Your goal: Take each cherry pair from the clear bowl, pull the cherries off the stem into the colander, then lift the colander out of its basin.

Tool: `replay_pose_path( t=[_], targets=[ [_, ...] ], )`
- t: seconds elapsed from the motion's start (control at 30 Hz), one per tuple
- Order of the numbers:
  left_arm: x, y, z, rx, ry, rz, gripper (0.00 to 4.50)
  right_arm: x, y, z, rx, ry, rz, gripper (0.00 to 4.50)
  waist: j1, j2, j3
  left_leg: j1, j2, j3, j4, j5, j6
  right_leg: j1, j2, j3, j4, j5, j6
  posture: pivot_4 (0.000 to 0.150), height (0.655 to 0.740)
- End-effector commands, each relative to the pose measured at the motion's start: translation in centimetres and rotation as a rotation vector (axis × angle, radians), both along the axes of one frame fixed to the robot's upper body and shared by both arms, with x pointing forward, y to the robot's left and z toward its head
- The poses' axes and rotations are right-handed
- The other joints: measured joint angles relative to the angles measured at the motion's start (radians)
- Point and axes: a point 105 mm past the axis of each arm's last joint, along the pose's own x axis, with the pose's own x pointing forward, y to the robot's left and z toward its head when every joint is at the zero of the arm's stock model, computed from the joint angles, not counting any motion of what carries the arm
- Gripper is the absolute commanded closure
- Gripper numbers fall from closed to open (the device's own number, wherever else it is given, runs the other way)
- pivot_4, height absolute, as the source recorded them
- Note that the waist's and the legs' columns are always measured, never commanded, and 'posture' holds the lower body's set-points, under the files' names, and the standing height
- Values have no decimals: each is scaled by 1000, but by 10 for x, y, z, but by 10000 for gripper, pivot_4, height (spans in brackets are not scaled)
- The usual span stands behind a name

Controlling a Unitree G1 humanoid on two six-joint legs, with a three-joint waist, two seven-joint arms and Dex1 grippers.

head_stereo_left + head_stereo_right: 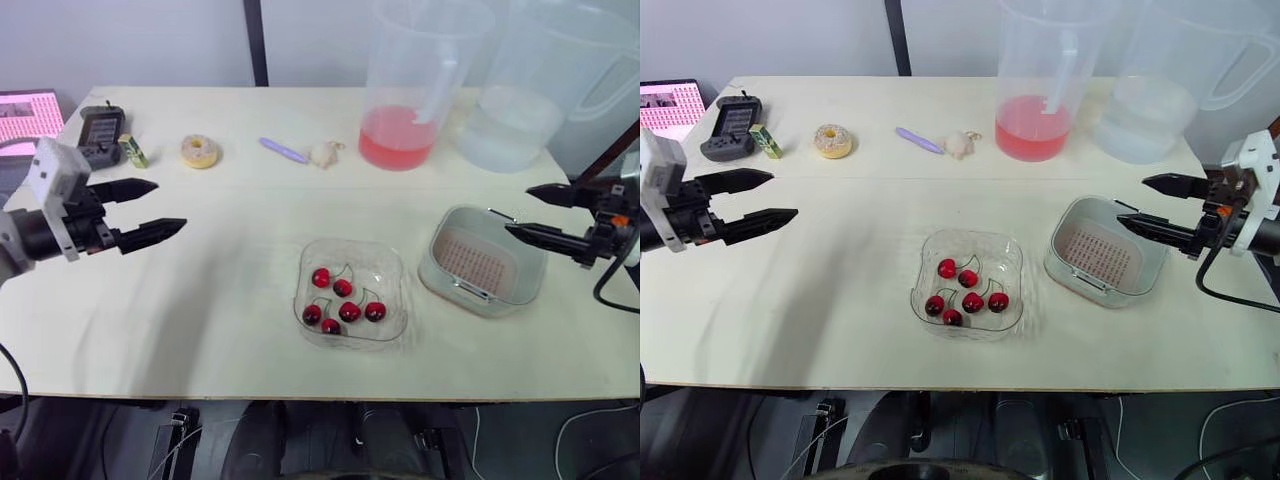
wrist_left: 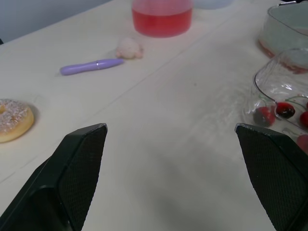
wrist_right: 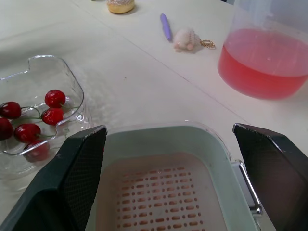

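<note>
— What did we find on the pale table (image 1: 200,300), biggest first?
— The pitcher of pink liquid (image 1: 400,110) stood at the far edge. Nearer us, to the right, the pink colander (image 1: 480,262) sat inside its grey basin (image 1: 437,283).
— And the clear bowl (image 1: 400,290)?
— Just left of the basin, holding six cherries (image 1: 343,288) on their stems.
— Our grippers?
— The left gripper (image 1: 170,205) hovered well left of the bowl, fingers spread, grasping nothing. The right gripper (image 1: 518,210) hung by the basin's right side, likewise spread and empty.

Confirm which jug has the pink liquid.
The left jug, nearer the table's middle; the right jug holds clear liquid.
</note>
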Motion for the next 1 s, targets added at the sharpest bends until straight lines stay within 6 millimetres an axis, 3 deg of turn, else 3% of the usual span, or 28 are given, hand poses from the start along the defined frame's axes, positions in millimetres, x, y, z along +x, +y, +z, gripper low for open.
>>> replay_pose_path(
  t=[0.03,0.63,0.7,1.0],
  targets=[
    [-8,-12,8,20,-31,-87,0,-4,-7,12,-8,-47,-12,466,0,0,0,0,0,0,0,0,0,0,0,0,0,0,0,1500,7321],
    [8,-40,16,-14,-60,-223,0,-15,4,12,9,-27,-67,466,0,0,0,1,0,0,1,0,0,1,1,0,3,0,0,1500,7321],
    [5,-48,18,-44,-39,-281,0,-13,15,9,-3,-23,-62,466,0,-1,0,1,0,0,2,0,0,1,1,0,3,0,0,1500,7321],
    [-16,-70,-5,53,19,-436,0,-10,109,19,-217,5,170,466,-5,0,0,2,1,0,2,0,0,0,2,1,4,0,0,1500,7321]
  ],
)
